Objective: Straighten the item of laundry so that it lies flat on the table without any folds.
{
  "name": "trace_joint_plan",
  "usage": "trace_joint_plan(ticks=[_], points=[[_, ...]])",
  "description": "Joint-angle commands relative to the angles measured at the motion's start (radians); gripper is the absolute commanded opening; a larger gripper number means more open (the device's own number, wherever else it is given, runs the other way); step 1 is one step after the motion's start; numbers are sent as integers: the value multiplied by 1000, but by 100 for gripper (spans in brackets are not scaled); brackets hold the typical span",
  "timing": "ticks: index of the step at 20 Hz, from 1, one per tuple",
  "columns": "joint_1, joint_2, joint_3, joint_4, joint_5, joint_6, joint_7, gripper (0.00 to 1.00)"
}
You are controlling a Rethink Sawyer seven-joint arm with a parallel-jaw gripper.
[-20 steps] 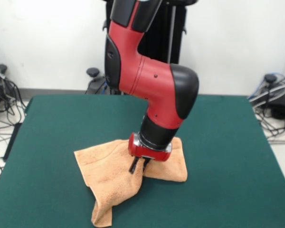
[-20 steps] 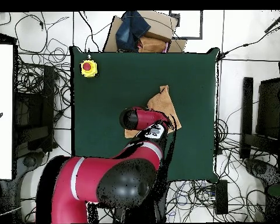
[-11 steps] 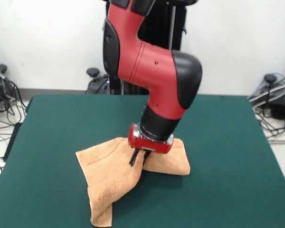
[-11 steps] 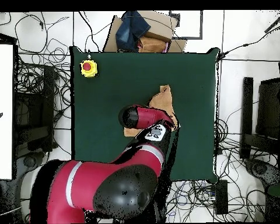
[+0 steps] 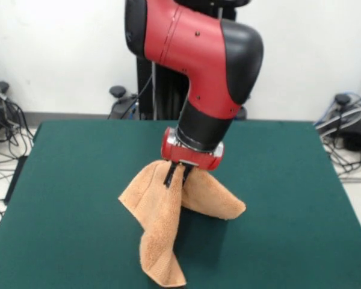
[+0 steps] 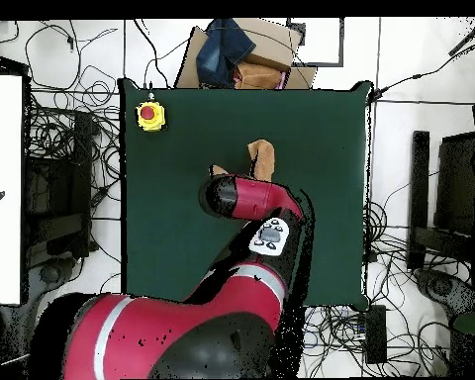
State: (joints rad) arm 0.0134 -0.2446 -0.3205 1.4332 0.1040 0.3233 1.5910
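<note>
In the front view the red and black arm is coming down from twelve o'clock, its bulky elbow joint bending toward five o'clock before the black wrist is angling back toward seven o'clock. Below the red wrist collar, the gripper (image 5: 176, 175) is pointing downward, its dark fingers (image 5: 169, 175) pinching together on cloth. In the overhead view the arm is reaching from six o'clock toward twelve o'clock.

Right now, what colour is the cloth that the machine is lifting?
The towel is plain peach-orange, hanging from the gripper over the green table; the front view shows it best.
</note>
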Motion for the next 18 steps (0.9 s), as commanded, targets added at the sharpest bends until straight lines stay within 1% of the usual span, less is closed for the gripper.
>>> trace_joint_plan(ticks=[1,8,14,18], points=[[-9,-54,130,129,-4,57,140,0],[-3,-67,124,150,-4,48,147,0],[7,-119,106,164,0,118,136,0],[9,-130,107,186,-1,97,142,0]])
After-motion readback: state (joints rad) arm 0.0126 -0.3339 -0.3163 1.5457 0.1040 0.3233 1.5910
